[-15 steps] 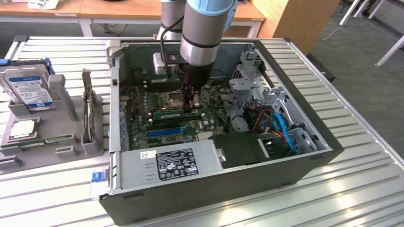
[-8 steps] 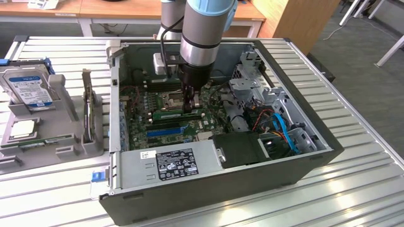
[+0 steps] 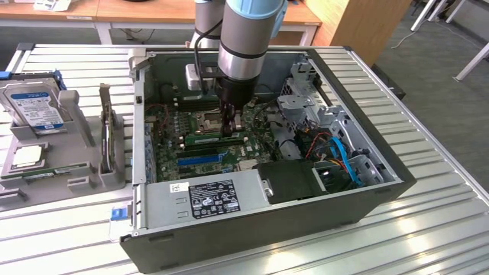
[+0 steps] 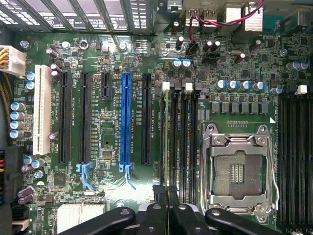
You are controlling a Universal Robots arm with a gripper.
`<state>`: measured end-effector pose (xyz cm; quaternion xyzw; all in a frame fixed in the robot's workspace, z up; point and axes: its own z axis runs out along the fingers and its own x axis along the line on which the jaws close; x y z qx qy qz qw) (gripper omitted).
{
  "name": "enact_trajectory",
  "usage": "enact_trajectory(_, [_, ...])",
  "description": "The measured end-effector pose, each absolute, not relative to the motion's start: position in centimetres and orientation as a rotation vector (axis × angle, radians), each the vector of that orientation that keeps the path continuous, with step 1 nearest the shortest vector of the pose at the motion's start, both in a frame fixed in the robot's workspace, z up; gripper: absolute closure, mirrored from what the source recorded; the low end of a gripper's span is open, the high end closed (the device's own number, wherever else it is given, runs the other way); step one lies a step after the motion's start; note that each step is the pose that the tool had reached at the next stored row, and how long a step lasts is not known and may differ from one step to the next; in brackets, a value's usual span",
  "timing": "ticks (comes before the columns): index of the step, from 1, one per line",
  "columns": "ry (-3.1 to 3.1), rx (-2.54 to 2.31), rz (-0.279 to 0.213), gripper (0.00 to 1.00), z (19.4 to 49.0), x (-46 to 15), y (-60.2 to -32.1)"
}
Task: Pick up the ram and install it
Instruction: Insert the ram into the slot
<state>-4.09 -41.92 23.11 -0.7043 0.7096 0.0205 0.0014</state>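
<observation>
1. Layout. An open computer case (image 3: 252, 240) lies on its side on the slatted metal desk (image 3: 428, 217). The motherboard (image 3: 172, 146) faces upward inside it. In the exterior view the arm (image 3: 243, 51) enters from 12 o'clock and descends vertically into the case.

2. Jaws. The jaws are clenched on the upper edge of the ram (image 3: 206, 139). In the wrist view the dark fingers (image 4: 156, 215) stand pressed close together, directly over the bank of black memory slots (image 4: 178, 137).

3. Task item. The ram stands on its long edge on the motherboard, at about 6 o'clock from the CPU socket (image 3: 205, 119) in the exterior view. It runs parallel to the blue slot (image 3: 200, 161), which lies at 6 o'clock from it with a black slot between them. The jaws grasp the stick near its end on the exterior view's right. Whether the stick is fully seated in its slot cannot be told.

4. Surroundings. The power supply (image 3: 210, 197) occupies the 6 o'clock side of the case. Blue cables (image 3: 347, 163) lie at 4 o'clock from the ram. A grey fixture (image 3: 77, 172) sits on the desk at 9 o'clock from the case, just beside it. The fixture carries a hard drive (image 3: 34, 109).
</observation>
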Motion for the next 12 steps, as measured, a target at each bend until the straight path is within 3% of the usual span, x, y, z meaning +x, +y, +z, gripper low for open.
enact_trajectory(12, [2.227, -2.211, 0.064, 0.89, 23.06, -4.03, -41.92])
